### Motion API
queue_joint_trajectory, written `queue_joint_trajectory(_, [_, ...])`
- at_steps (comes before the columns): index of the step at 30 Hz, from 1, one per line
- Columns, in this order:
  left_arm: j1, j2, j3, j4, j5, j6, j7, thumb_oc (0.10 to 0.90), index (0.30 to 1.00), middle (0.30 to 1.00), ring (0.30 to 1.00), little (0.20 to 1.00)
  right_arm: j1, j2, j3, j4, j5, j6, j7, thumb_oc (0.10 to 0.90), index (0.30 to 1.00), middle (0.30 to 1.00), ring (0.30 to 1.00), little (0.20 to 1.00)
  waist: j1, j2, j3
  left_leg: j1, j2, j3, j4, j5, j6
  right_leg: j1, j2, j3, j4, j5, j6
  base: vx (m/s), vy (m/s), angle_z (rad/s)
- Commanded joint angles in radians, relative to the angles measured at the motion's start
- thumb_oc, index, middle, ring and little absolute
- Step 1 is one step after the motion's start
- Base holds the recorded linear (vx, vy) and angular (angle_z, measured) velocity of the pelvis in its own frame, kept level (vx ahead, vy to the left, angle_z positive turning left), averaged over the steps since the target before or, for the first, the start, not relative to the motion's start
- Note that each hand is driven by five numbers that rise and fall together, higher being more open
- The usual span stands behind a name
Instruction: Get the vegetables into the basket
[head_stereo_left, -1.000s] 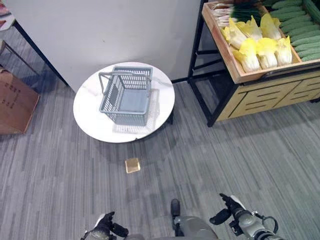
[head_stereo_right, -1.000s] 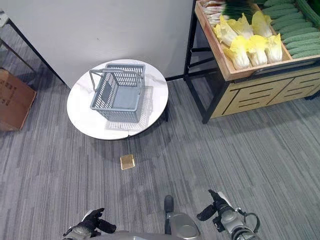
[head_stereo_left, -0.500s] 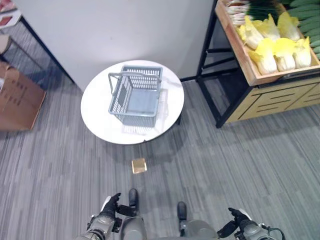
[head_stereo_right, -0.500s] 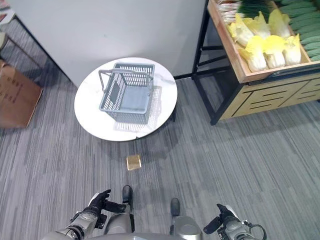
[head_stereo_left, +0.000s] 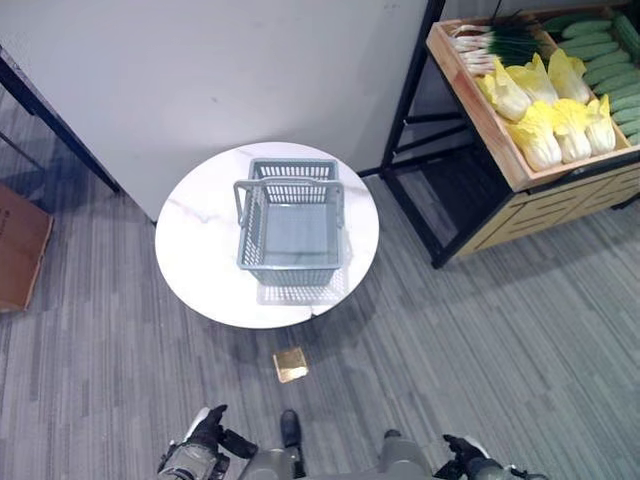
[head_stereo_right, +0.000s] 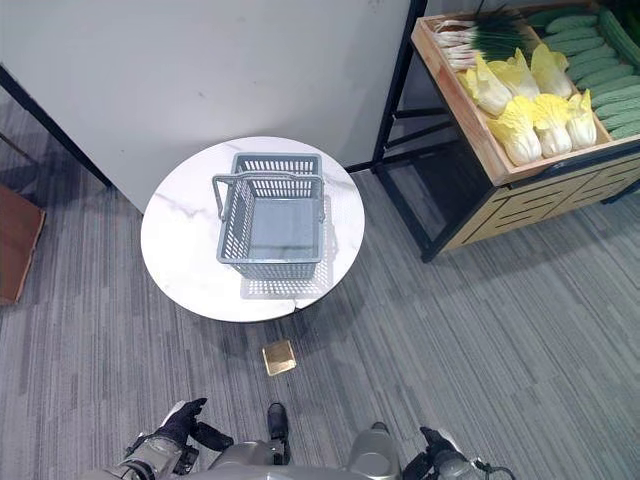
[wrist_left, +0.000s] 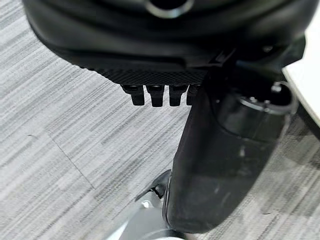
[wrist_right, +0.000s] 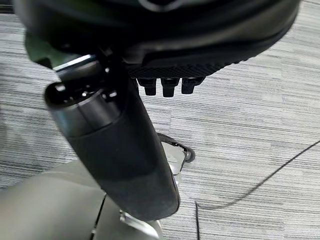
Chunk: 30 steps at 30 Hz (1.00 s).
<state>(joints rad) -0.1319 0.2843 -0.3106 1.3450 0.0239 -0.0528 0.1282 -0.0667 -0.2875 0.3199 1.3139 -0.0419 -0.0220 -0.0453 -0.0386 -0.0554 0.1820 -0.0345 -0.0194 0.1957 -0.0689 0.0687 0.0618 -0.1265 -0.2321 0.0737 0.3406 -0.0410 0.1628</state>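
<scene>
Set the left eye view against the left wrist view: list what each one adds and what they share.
Left eye view adds the empty basket on the round table, and the cabbages in the crate off to the right. Left wrist view adds a close look at the left hand and its relaxed fingers, holding nothing. Shared: the left hand and the grey carpet.

The cucumbers (head_stereo_left: 612, 72) (far right) run off the edge — so does the cardboard box (head_stereo_left: 18, 246).

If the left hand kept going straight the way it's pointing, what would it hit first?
Probably the grey carpet floor: the left hand hangs low with its fingers aimed down at it, nothing between. Depth is hard to judge.
</scene>
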Motion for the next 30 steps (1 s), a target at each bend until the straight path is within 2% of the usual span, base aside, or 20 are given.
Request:
queue_joint_trajectory(1, [0.033,0.02,0.037,0.0,0.027,0.004,0.009,0.9,1.0,1.0,1.0,1.0,-0.025,-0.019,0.013,-0.051,-0.005,-0.016,-0.008,0.9,1.0,1.0,1.0,1.0,0.008,0.001,0.025,-0.043,0.045,-0.02,0.092,-0.069,-0.048,0.008,0.002,-0.036,-0.061,0.265,0.01,0.08,0.11,-0.12])
queue_joint_trajectory(4, [0.033,0.025,0.044,0.004,0.024,0.005,0.008,0.9,1.0,1.0,1.0,1.0,-0.027,-0.016,0.018,-0.052,-0.006,-0.015,-0.006,0.9,1.0,1.0,1.0,1.0,0.007,0.0,0.026,-0.012,0.046,-0.013,0.062,-0.067,-0.05,-0.01,0.011,-0.071,-0.082,0.251,0.006,0.07,0.047,-0.11])
queue_joint_trajectory(7, [0.029,0.024,0.047,0.011,0.02,0.007,0.011,0.9,1.0,1.0,1.0,1.0,-0.038,-0.013,0.023,-0.053,-0.001,-0.018,-0.011,0.9,1.0,1.0,1.0,1.0,0.007,-0.003,0.027,0.014,0.051,-0.009,0.053,-0.078,-0.059,-0.04,0.034,-0.12,-0.186,0.206,0.013,0.11,-0.038,0.04])
queue_joint_trajectory(12, [0.022,0.016,0.046,0.016,0.02,0.004,0.008,0.9,1.0,1.0,1.0,1.0,-0.043,-0.02,0.034,-0.066,-0.001,-0.022,-0.005,0.9,1.0,1.0,1.0,1.0,-0.012,-0.005,0.046,0.052,0.049,-0.042,0.061,-0.099,-0.076,-0.089,0.063,-0.115,-0.246,0.205,0.013,0.1,-0.087,0.08])
queue_joint_trajectory(14, [0.026,0.009,0.046,0.017,0.023,0.004,0.007,0.9,1.0,1.0,1.0,1.0,-0.037,-0.025,0.037,-0.064,-0.005,-0.021,-0.004,0.9,1.0,1.0,1.0,1.0,-0.007,-0.004,0.04,0.058,0.051,-0.051,0.072,-0.106,-0.085,-0.062,0.061,-0.13,-0.266,0.194,0.007,0.11,-0.187,0.49])
queue_joint_trajectory(15, [0.023,0.007,0.045,0.017,0.021,0.004,0.007,0.9,1.0,1.0,1.0,1.0,-0.04,-0.031,0.034,-0.067,0.004,-0.023,-0.007,0.9,1.0,1.0,1.0,1.0,-0.009,0.002,0.034,0.056,0.058,-0.057,0.077,-0.107,-0.095,-0.053,0.074,-0.119,-0.27,0.178,-0.004,0.1,-0.214,0.42])
queue_joint_trajectory(19, [0.034,-0.009,0.038,0.021,0.029,0.004,-0.004,0.9,1.0,1.0,1.0,1.0,-0.035,-0.051,0.027,-0.056,0.005,-0.025,-0.003,0.9,1.0,1.0,1.0,1.0,-0.01,0.024,0.015,0.065,0.087,-0.065,0.111,-0.115,-0.119,-0.017,0.096,-0.144,-0.274,0.145,-0.032,0.11,-0.188,0.06])
queue_joint_trajectory(22, [0.034,-0.015,0.036,0.024,0.03,0.005,-0.005,0.9,1.0,1.0,1.0,1.0,-0.037,-0.062,0.023,-0.053,0.013,-0.029,-0.004,0.9,1.0,1.0,1.0,1.0,-0.013,0.039,0.018,0.05,0.101,-0.086,0.159,-0.09,-0.142,-0.003,0.115,-0.151,-0.272,0.123,-0.055,0.06,-0.189,-0.01])
queue_joint_trajectory(24, [0.029,-0.016,0.04,0.021,0.018,0.005,-0.003,0.9,1.0,1.0,1.0,1.0,-0.036,-0.078,0.016,-0.05,0.017,-0.031,-0.003,0.9,1.0,1.0,1.0,1.0,-0.012,0.042,0.022,0.02,0.094,-0.116,0.224,-0.073,-0.158,0.004,0.12,-0.155,-0.268,0.112,-0.069,0.03,-0.138,0.08])
queue_joint_trajectory(25, [0.025,-0.016,0.04,0.019,0.011,0.004,-0.001,0.9,1.0,1.0,1.0,1.0,-0.037,-0.082,0.017,-0.049,0.017,-0.032,-0.004,0.9,1.0,1.0,1.0,1.0,-0.009,0.042,0.025,0.012,0.085,-0.147,0.237,-0.059,-0.166,0.006,0.125,-0.151,-0.268,0.11,-0.074,0.02,-0.066,0.19])
queue_joint_trajectory(26, [0.025,-0.016,0.04,0.019,0.011,0.004,-0.001,0.9,1.0,1.0,1.0,1.0,-0.037,-0.082,0.017,-0.049,0.017,-0.032,-0.004,0.9,1.0,1.0,1.0,1.0,-0.011,0.042,0.025,0.011,0.085,-0.149,0.238,-0.06,-0.166,0.006,0.125,-0.153,-0.268,0.11,-0.074,0.02,-0.058,0.13])
queue_joint_trajectory(27, [0.018,-0.02,0.033,0.014,0.001,0.003,0.001,0.9,1.0,1.0,1.0,1.0,-0.032,-0.094,0.01,-0.033,0.015,-0.029,-0.009,0.9,1.0,1.0,1.0,1.0,-0.012,0.041,0.026,-0.01,0.092,-0.175,0.209,-0.042,-0.172,0.022,0.119,-0.152,-0.286,0.105,-0.073,0.04,-0.015,0.05])
queue_joint_trajectory(28, [0.019,-0.023,0.031,0.013,0.001,0.001,0.004,0.9,1.0,1.0,1.0,1.0,-0.026,-0.095,0.002,-0.025,0.017,-0.026,-0.012,0.9,1.0,1.0,1.0,1.0,-0.014,0.039,0.022,-0.018,0.108,-0.17,0.183,-0.04,-0.171,0.029,0.111,-0.152,-0.296,0.105,-0.069,0.13,0.068,0.28])
queue_joint_trajectory(29, [0.018,-0.034,0.011,0.006,0.011,-0.005,0.022,0.9,1.0,1.0,1.0,1.0,-0.02,-0.097,-0.019,-0.01,0.029,-0.024,-0.022,0.9,1.0,1.0,1.0,1.0,-0.013,0.043,0.012,-0.054,0.146,-0.176,0.113,-0.013,-0.174,0.037,0.091,-0.141,-0.312,0.108,-0.053,0.14,0.137,0.3])
queue_joint_trajectory(30, [0.017,-0.033,0.005,-0.001,0.017,-0.009,0.027,0.9,1.0,1.0,1.0,1.0,-0.022,-0.098,-0.019,-0.016,0.029,-0.027,-0.024,0.9,1.0,1.0,1.0,1.0,-0.011,0.049,0.012,-0.061,0.149,-0.176,0.098,0.0,-0.176,0.036,0.092,-0.135,-0.312,0.105,-0.05,0.14,0.175,0.36])
